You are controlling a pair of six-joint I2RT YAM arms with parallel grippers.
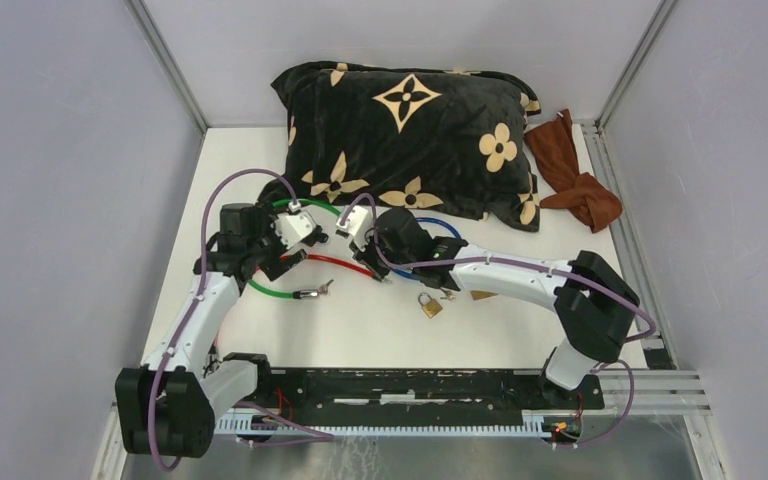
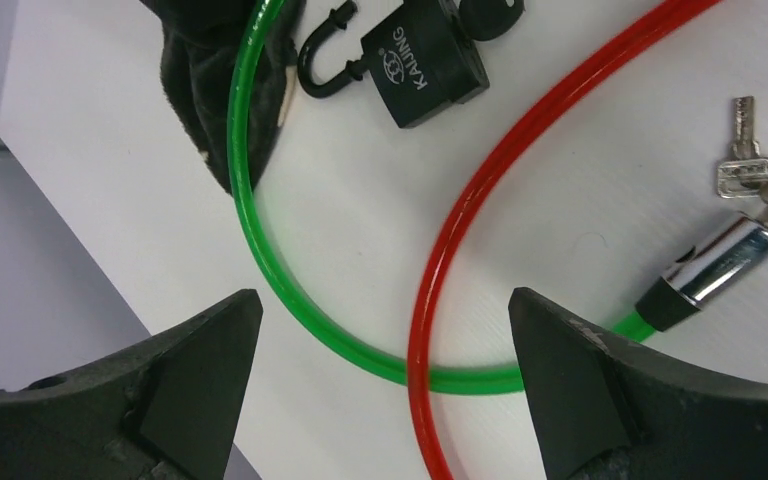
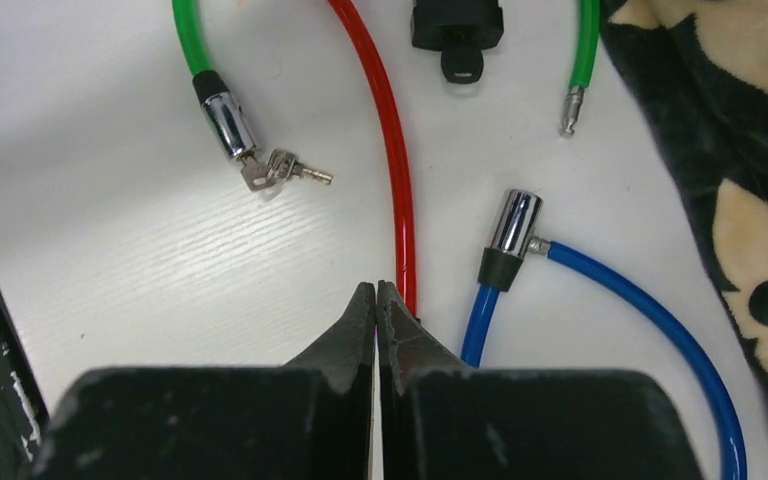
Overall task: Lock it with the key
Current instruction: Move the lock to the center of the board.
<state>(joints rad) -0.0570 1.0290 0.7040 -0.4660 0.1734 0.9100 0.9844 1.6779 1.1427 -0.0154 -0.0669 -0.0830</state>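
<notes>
A black padlock (image 2: 425, 65) lies on the white table with a black-headed key (image 2: 490, 15) in its base and its shackle open. The right wrist view has the same padlock (image 3: 457, 22) and key (image 3: 462, 65) at its top edge. My left gripper (image 2: 385, 335) hangs open over the crossing of a green cable (image 2: 260, 240) and a red cable (image 2: 460, 220), holding nothing. My right gripper (image 3: 375, 295) is shut, with nothing visible between its fingers and the red cable (image 3: 395, 180) right beside its tips. From above, the left gripper (image 1: 290, 255) and the right gripper (image 1: 375, 268) sit close together.
The green cable's chrome lock end (image 3: 228, 122) carries a bunch of silver keys (image 3: 280, 170). A blue cable lock (image 3: 513, 225) lies to the right. A brass padlock (image 1: 430, 305) lies nearer the bases. A black flowered pillow (image 1: 410, 140) and a brown cloth (image 1: 575, 175) lie at the back.
</notes>
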